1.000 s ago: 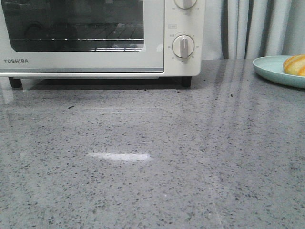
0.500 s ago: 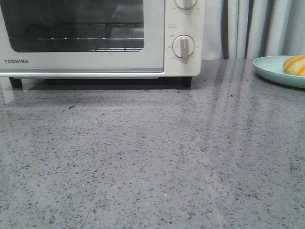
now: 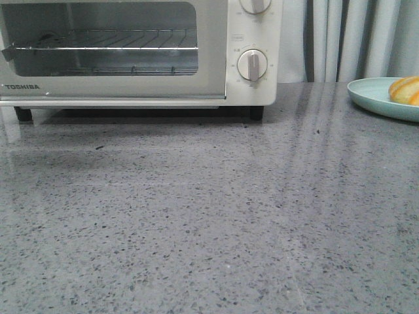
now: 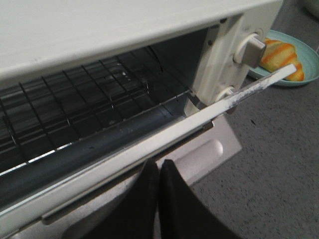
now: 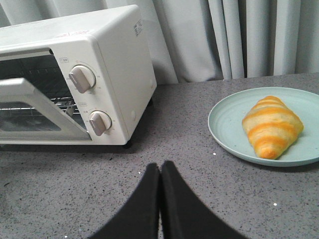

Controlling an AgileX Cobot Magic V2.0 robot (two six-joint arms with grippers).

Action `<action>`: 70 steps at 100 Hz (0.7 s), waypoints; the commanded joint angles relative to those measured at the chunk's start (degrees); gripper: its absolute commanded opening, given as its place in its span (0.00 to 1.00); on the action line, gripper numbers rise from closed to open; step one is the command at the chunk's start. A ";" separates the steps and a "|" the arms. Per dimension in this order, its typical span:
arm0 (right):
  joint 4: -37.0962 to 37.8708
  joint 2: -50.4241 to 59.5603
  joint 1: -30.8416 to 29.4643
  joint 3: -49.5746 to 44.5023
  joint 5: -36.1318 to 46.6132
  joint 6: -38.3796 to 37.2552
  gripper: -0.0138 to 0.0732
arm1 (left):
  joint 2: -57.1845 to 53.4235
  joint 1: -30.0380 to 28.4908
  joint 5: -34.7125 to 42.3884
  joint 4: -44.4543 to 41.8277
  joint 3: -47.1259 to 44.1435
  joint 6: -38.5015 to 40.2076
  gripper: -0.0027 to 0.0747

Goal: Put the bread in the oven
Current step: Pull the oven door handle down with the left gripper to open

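Observation:
The bread (image 3: 406,89) lies on a pale green plate (image 3: 370,93) at the table's far right; it also shows in the right wrist view (image 5: 271,127) and the left wrist view (image 4: 281,56). The white oven (image 3: 252,91) stands at the back left, its glass door (image 3: 209,65) tilted partly open, with the wire rack (image 4: 89,94) showing inside. My left gripper (image 4: 158,163) is shut, its tips against the top edge of the door (image 4: 149,144) by the handle. My right gripper (image 5: 160,165) is shut and empty above the table, between oven and plate. Neither gripper shows in the front view.
Grey speckled countertop (image 3: 209,216) spreads in front of the oven. Grey curtains (image 3: 347,39) hang behind the table. Round dials (image 5: 82,78) sit on the oven's right panel.
The oven door has swung from shut to partly open, its top edge tilting outward. The bright reflection on the countertop has gone. The bread and plate have not moved.

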State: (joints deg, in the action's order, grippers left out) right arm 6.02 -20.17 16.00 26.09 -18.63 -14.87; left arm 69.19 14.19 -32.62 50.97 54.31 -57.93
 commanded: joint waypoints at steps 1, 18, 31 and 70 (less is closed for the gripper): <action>0.92 -0.88 -0.04 2.02 4.23 0.49 0.10 | 0.78 0.39 -1.49 -1.37 -2.17 0.65 0.01; 0.92 -0.88 -0.04 2.02 4.23 0.49 0.10 | 0.43 0.39 -1.61 -2.38 -6.20 0.65 0.01; 0.92 -0.88 -0.04 2.02 4.23 0.49 0.10 | 0.27 0.39 -2.96 -2.38 -8.96 0.65 0.01; 0.92 -0.88 -0.04 2.02 4.35 0.49 0.10 | -0.03 0.39 -4.07 -2.51 -11.00 0.65 0.01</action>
State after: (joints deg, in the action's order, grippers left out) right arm 6.02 -20.17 16.00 26.09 -18.63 -14.87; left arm 70.42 14.82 -41.41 45.62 41.43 -57.83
